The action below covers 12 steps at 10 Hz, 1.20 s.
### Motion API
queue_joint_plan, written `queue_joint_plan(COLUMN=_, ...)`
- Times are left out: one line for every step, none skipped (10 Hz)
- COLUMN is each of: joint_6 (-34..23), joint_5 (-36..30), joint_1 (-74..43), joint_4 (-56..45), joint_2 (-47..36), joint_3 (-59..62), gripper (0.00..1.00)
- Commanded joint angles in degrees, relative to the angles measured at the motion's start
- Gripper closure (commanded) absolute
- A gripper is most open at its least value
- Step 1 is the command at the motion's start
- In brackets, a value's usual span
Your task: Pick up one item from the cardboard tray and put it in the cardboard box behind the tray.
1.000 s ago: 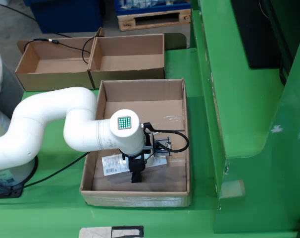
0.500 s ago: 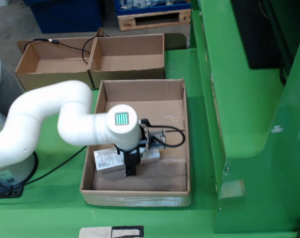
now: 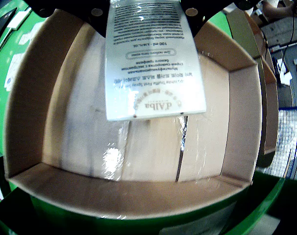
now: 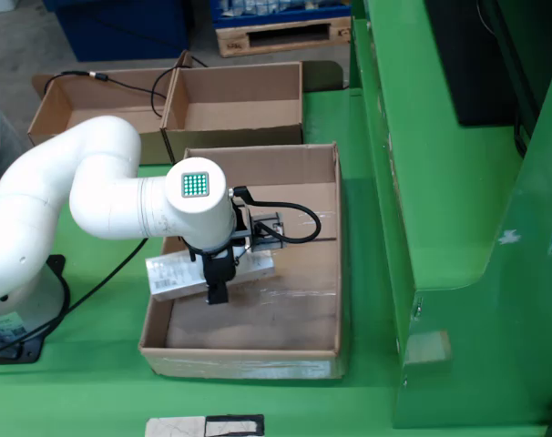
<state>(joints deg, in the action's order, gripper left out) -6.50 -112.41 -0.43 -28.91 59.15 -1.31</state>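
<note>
My gripper [image 3: 144, 9] is shut on a white d'Alba carton [image 3: 153, 63], its black jaws on either side of the carton's top end. The carton hangs above the floor of the cardboard tray [image 3: 241, 127], which shows only tape seams. In the fixed view, the gripper [image 4: 219, 273] holds the carton [image 4: 178, 275] level over the left part of the tray [image 4: 335, 237], and the carton's left end overlaps the tray's left wall. An open cardboard box [image 4: 235, 102] stands just behind the tray, with a second one [image 4: 94, 105] to its left.
A tall green machine housing [image 4: 458, 182] runs along the right of the tray. The arm's white base [image 4: 12, 273] and a black cable [image 4: 103, 273] are at the left. A wooden pallet [image 4: 281, 36] lies beyond the boxes.
</note>
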Motion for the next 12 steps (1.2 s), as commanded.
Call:
queue_joint_plan(joint_6=-0.4, joint_5=-0.9, joint_1=0.8, joint_4=-2.6, joint_2=-7.3, joint_3=1.3, gripper=1.0)
queue_joint_plan(joint_6=-0.4, joint_5=-0.9, joint_1=0.8, joint_4=-2.6, joint_2=-7.3, joint_3=1.3, gripper=1.0)
queue_joint_plan(joint_6=0.2, joint_5=-0.7, joint_1=1.3, joint_4=-2.7, joint_2=-9.9, joint_3=1.3, gripper=1.0)
queue_joint_plan(joint_6=0.2, joint_5=-0.7, joint_1=1.3, joint_4=-2.7, joint_2=-9.9, joint_3=1.3, gripper=1.0)
queue_joint_plan(joint_6=0.2, joint_5=-0.7, joint_1=1.3, joint_4=-2.7, joint_2=-9.9, joint_3=1.3, gripper=1.0)
queue_joint_plan(joint_6=1.1, joint_5=-1.1, joint_1=1.7, joint_4=-1.2, joint_2=-12.4, joint_3=1.3, gripper=1.0)
queue_joint_plan(joint_6=1.1, joint_5=-1.1, joint_1=1.7, joint_4=-1.2, joint_2=-12.4, joint_3=1.3, gripper=1.0)
queue_joint_plan(joint_6=3.5, joint_5=-1.7, joint_1=2.0, joint_4=3.5, joint_2=-14.3, joint_3=1.3, gripper=1.0)
queue_joint_plan(joint_6=3.5, joint_5=-1.7, joint_1=2.0, joint_4=3.5, joint_2=-14.3, joint_3=1.3, gripper=1.0)
queue_joint_plan(joint_6=3.5, joint_5=-1.7, joint_1=2.0, joint_4=3.5, joint_2=-14.3, joint_3=1.3, gripper=1.0)
queue_joint_plan(joint_6=5.6, joint_5=-1.3, joint_1=2.4, joint_4=5.4, joint_2=-16.9, joint_3=1.3, gripper=1.0)
queue_joint_plan(joint_6=5.6, joint_5=-1.3, joint_1=2.4, joint_4=5.4, joint_2=-16.9, joint_3=1.3, gripper=1.0)
